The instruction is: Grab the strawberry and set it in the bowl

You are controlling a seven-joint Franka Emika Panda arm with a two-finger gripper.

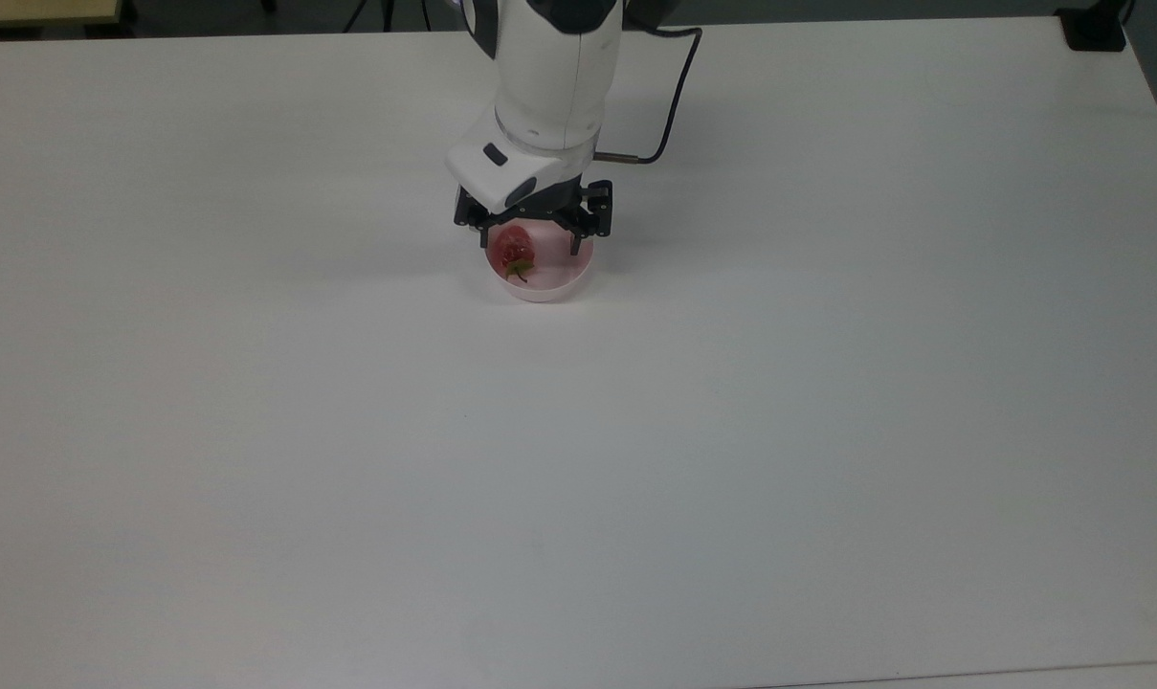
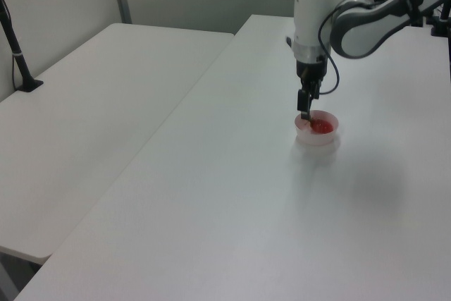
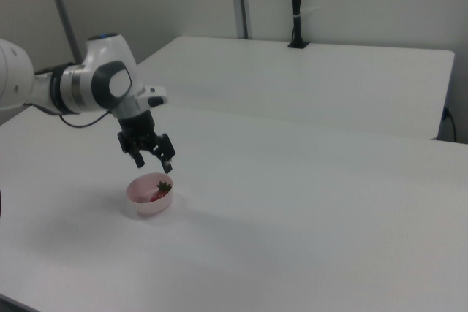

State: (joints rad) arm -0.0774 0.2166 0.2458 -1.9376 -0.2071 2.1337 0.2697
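Gripper (image 1: 531, 241) first: mine is open, with its two fingers spread wide and nothing between them. It hangs just above the bowl (image 1: 567, 281). I can see it from the side too (image 3: 152, 161), over the bowl (image 3: 139, 204).

The strawberry (image 1: 514, 253) lies inside the bowl, on the top view's left side of it. From the other side it shows as a red spot (image 2: 322, 127) in the bowl (image 2: 325, 138). The bowl sits on the white counter (image 1: 578, 459), near the far edge in the top view.

I think the job looks done. But my fingers are close to the rim. If I swing sideways when I go up, I could bump the bowl, and it could slide or tip. Going straight up seems safest.
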